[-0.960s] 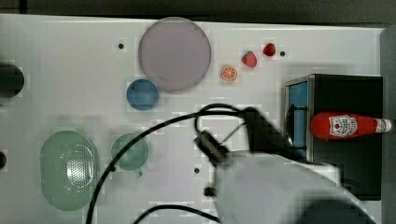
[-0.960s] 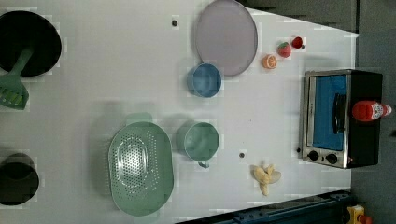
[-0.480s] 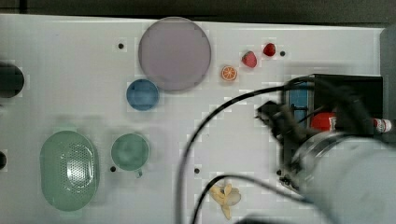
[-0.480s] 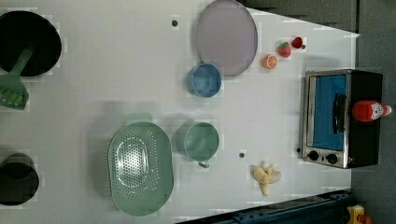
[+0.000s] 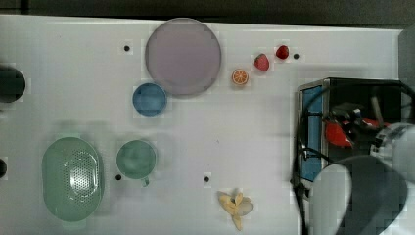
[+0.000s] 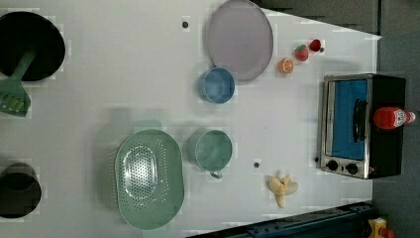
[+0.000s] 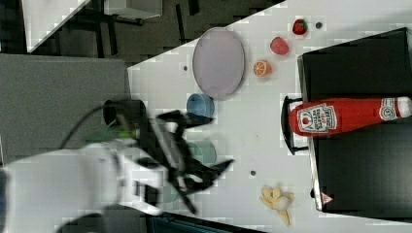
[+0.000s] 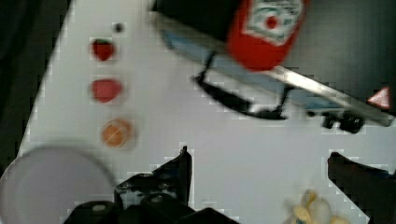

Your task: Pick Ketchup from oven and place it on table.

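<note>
step: approach. my gripper (image 8: 259, 161) fully open, empty. ketchup (image 7: 340, 115) lying on oven (image 6: 364, 126) top. next: descend, straddle bottle, close, carry to table (image 5: 244, 127).

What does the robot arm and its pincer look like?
The arm has smooth white rounded casings. Its pincer is black with two pointed fingers. Black cables loop along it, and a small green spot shows near the wrist.
</note>
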`<state>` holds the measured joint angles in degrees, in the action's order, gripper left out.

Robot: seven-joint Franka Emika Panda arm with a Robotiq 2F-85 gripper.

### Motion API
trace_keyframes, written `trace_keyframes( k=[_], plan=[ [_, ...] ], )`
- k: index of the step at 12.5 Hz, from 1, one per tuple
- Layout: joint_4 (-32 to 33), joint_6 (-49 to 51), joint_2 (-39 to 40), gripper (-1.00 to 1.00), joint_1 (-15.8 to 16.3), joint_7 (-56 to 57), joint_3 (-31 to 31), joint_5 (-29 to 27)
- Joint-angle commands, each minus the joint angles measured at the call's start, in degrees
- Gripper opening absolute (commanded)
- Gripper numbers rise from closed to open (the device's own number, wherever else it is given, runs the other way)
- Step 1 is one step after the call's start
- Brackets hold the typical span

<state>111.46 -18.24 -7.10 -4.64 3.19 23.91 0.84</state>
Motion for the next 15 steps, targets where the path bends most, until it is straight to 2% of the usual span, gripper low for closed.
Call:
trace_keyframes(
  k=[1,5,9,15],
  plan=[
    [-2.3,-5.9,4.1,1.0,-0.7,-1.3,4.1,-0.3],
    [-3.4,-12.3,12.6,1.0,-0.9,-1.3,8.0,-0.9],
    [-4.8,-15.6,20.1,1.0,-2.6,-1.3,9.4,-11.1],
    [-5.1,-16.3,25.8,1.0,-3.6,-1.4,9.6,-15.4]
  ],
)
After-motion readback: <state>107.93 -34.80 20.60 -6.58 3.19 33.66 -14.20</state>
